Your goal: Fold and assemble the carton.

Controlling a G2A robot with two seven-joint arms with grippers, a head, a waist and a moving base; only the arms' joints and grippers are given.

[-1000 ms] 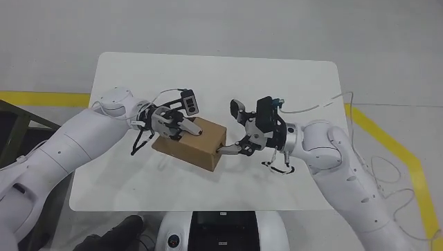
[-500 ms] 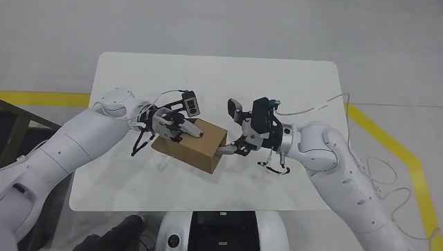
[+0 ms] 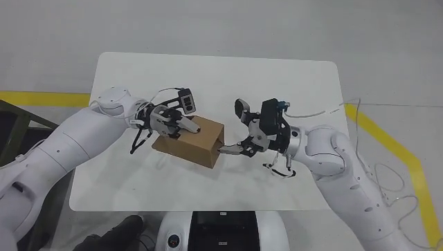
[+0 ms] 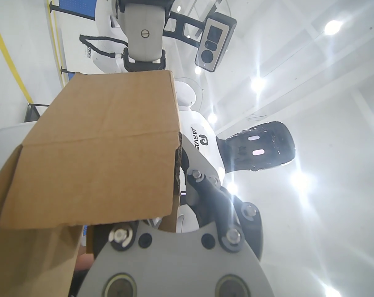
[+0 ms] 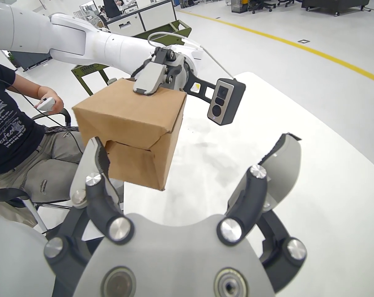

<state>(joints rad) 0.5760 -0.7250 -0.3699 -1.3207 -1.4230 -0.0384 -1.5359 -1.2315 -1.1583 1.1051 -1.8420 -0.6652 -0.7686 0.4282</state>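
1. Our left gripper (image 3: pixel 181 125) grips the carton (image 3: pixel 197 146) top, bracing it; we think it hangs above the table, midway across.
2. Our right gripper (image 5: pixel 190 143) gapes, touching the end flaps (image 5: pixel 128 159) to press them.

One brown cardboard carton (image 3: pixel 190 142) is being held above one white surface (image 3: pixel 214 78). Two robot arms are hanging over it, the left arm (image 3: pixel 76 137) and the right arm (image 3: pixel 339 161). Each arm is carrying one pincer, so that is making two: the left pincer (image 3: pixel 181 124) and the right pincer (image 3: pixel 233 129). The right pincer is showing two fingers (image 5: pixel 92 159). Two small camera boxes are riding along too, the left camera box (image 5: pixel 225 101) and the right camera box (image 4: pixel 214 43).
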